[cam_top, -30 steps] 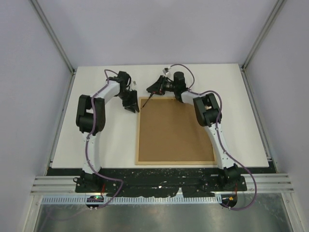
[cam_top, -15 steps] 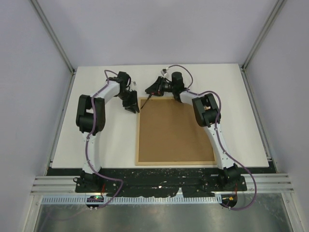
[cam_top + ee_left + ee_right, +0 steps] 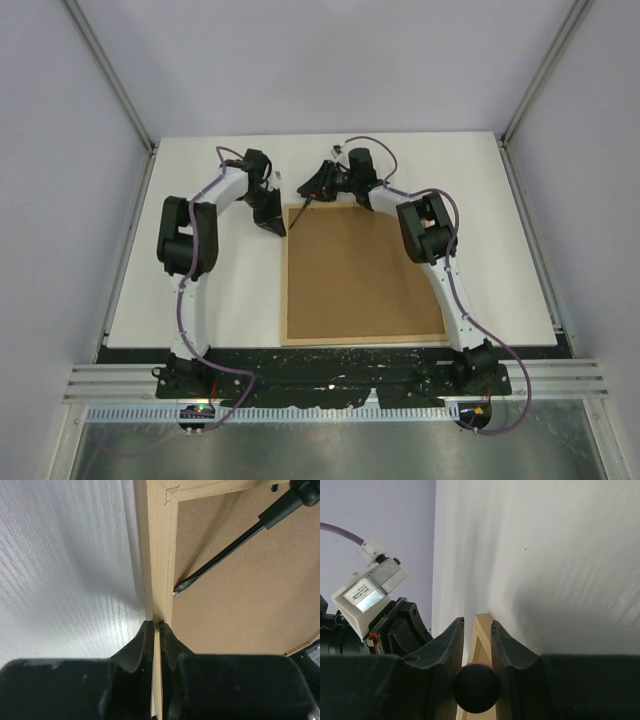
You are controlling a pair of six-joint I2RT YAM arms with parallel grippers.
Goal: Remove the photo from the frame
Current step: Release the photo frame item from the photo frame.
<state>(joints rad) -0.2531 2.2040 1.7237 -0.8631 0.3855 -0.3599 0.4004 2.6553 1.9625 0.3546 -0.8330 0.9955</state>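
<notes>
The frame [image 3: 284, 290] lies face down on the white table, its brown fibreboard back [image 3: 360, 270] up. The photo is hidden under that back. My left gripper [image 3: 272, 225] is at the frame's far left corner, and in the left wrist view its jaws [image 3: 156, 625] are shut on the light-wood left rail [image 3: 160, 555]. My right gripper [image 3: 318, 185] hangs over the far left corner, shut on a black screwdriver [image 3: 305, 203]. The screwdriver's handle end [image 3: 476, 687] sits between the fingers. Its tip [image 3: 177, 589] rests against the inner edge of the left rail.
White table [image 3: 220, 290] runs left, right and beyond the frame, walled in by grey panels. The two wrists are close together at the far left corner, and the left wrist's camera block [image 3: 367, 587] shows in the right wrist view.
My left gripper has shut on the frame's left rail. The right wrist and screwdriver have edged a little to the left. The frame has shifted very slightly.
</notes>
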